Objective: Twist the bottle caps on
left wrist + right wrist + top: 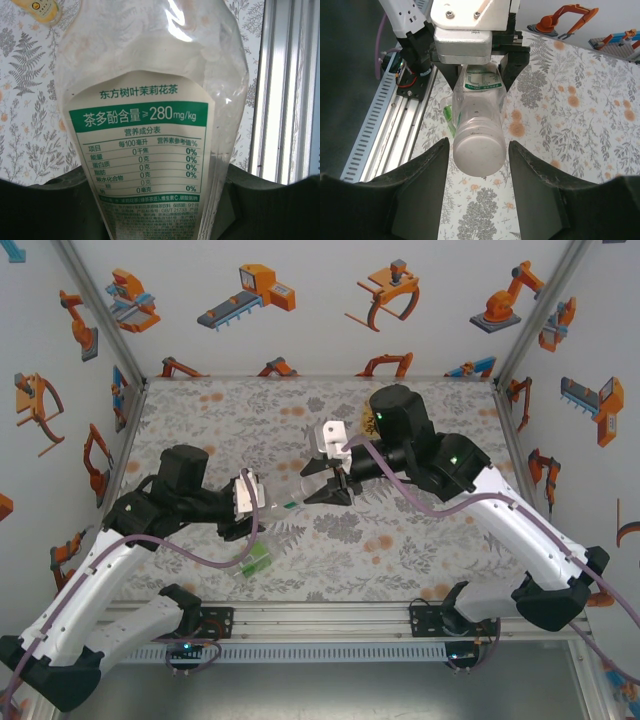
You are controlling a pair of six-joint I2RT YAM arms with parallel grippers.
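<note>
Right wrist: left hand [480, 75] grips bottle [477, 107], right hand [480, 145] brackets cap [480, 156].

Top external: high above and behind both bases, facing down on the table [200, 430]. Left wrist: pressed close against the bottle [150, 125] between its jaws. Right wrist: facing along its jaws, near that same bottle's end.

Left end effector [262, 506] clamped; right end effector [479, 150] parted, facing it.
</note>
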